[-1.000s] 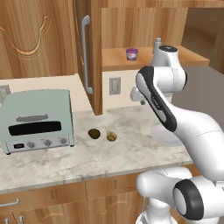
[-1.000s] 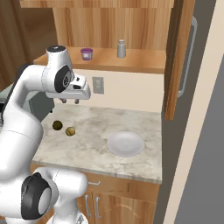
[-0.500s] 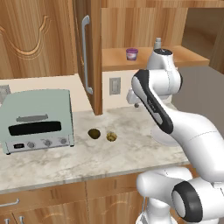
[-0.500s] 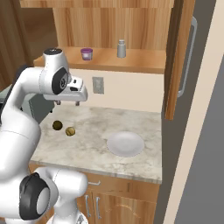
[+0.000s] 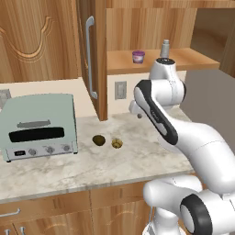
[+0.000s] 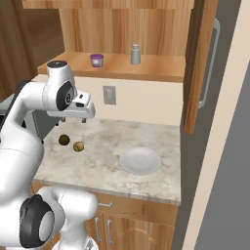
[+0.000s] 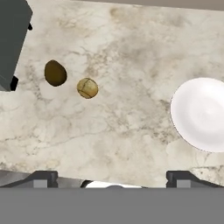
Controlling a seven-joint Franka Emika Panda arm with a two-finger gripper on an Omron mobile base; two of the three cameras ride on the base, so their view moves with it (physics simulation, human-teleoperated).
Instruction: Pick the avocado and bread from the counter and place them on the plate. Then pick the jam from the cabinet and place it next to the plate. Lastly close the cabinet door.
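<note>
The avocado (image 7: 55, 73) sat in the upper left of the hand view, a dark olive oval lump on the marbled counter (image 7: 122, 118), and just beside it to the right lay the bread (image 7: 87, 88), tan and roundish with a seam across its top; whether the two touched could not be told. Well apart, at the right edge of that view, waited the plate (image 7: 203, 114), smooth, white, shallow, nothing on it. In the right base view the gripper (image 6: 84, 117) hung above the counter left of centre, jaws spread wide and holding nothing, with the avocado (image 6: 64, 140) and bread (image 6: 78, 146) lower down, just below it. The call here looked like this: swing left, centre over the avocado alone, and come down with the fingers straddling its short axis, because the bread was close enough to get knocked by a careless finger. That rounded skin would likely slip under an off-centre squeeze. Up on the cabinet shelf (image 6: 161, 71) stood the little purple jam (image 6: 96, 60) beside a grey shaker (image 6: 135, 54), the cabinet door (image 6: 201, 63) standing open, and a pale green toaster oven (image 5: 39, 126) squatted at the left of the left base view.
</note>
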